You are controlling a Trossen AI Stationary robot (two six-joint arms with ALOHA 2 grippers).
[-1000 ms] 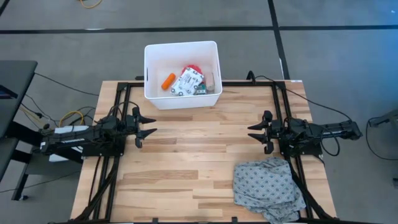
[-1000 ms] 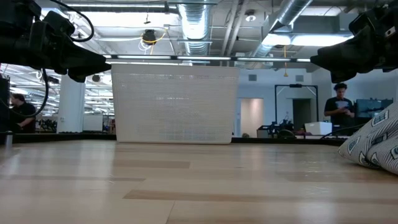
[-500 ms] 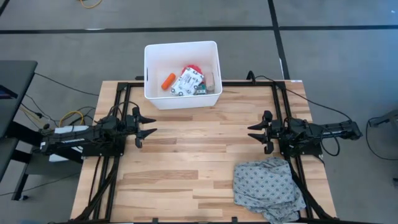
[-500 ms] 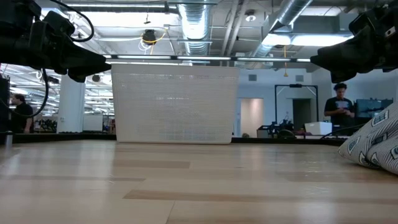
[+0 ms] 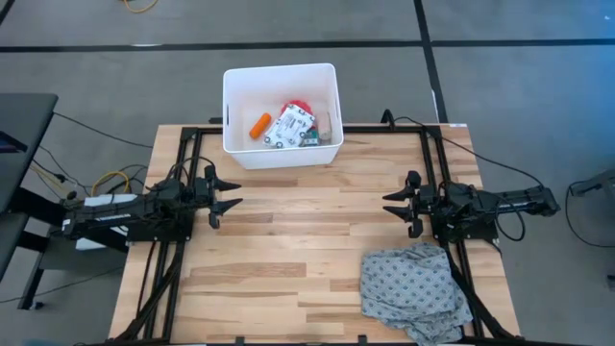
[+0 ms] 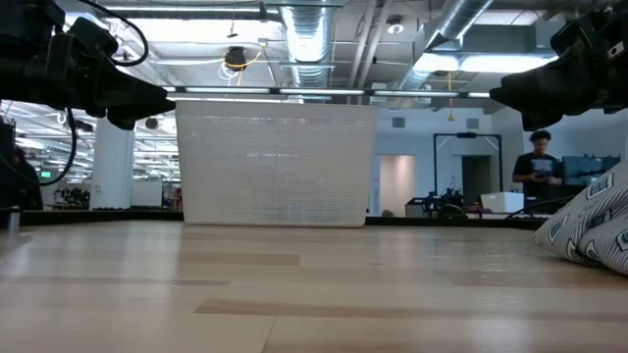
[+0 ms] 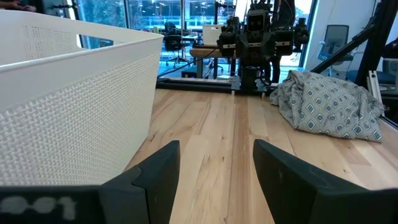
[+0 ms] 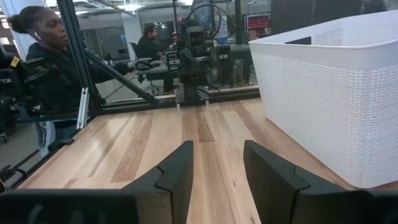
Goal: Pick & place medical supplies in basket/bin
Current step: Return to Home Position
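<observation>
A white bin [image 5: 282,113] stands at the table's far edge, its base on the wood. Inside lie an orange tube [image 5: 259,125], a flat white printed packet [image 5: 291,127], a red-pink round roll [image 5: 299,104] and a beige bandage roll [image 5: 326,124]. My left gripper [image 5: 231,193] hovers open at the table's left side, level, pointing toward the right. My right gripper [image 5: 392,204] hovers open at the right side, pointing toward the left. Neither has anything between its fingers, as the left wrist view [image 7: 216,168] and the right wrist view [image 8: 217,165] show.
A grey patterned cloth [image 5: 413,290] lies crumpled at the table's near right corner, close under my right arm. Black frame rails [image 5: 183,144] run along the table's sides. Bare wood [image 5: 307,221] stretches between the grippers. People stand in the room beyond.
</observation>
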